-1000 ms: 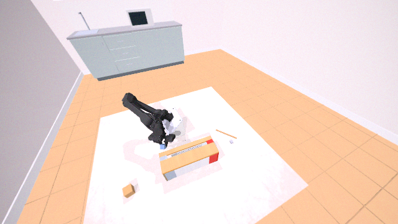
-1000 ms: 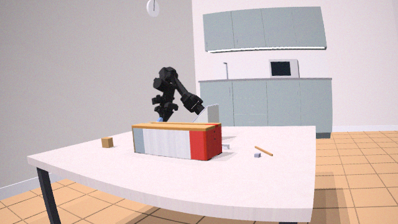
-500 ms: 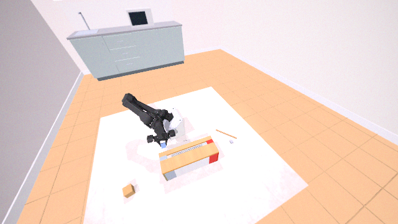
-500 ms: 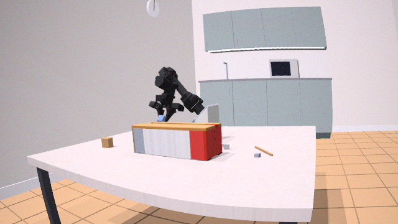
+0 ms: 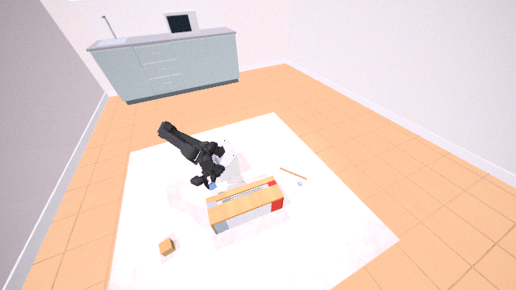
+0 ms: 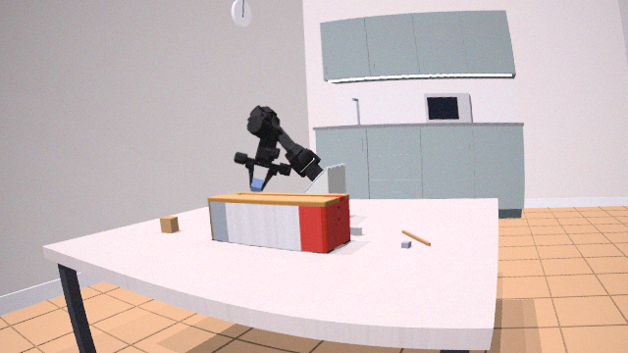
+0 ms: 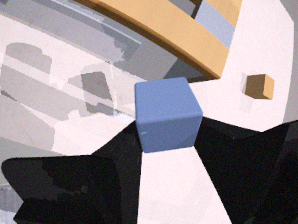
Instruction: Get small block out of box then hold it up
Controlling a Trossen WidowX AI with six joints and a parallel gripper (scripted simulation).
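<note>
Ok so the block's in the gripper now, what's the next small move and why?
Probably hold still, or ease slightly up and away from the box. The gripper is shut on the blue block, already lifted off the table, but it hangs only just above the box top.

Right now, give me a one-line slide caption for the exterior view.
Gripper holds the small blue block just above the wooden-topped box, behind it.
</note>
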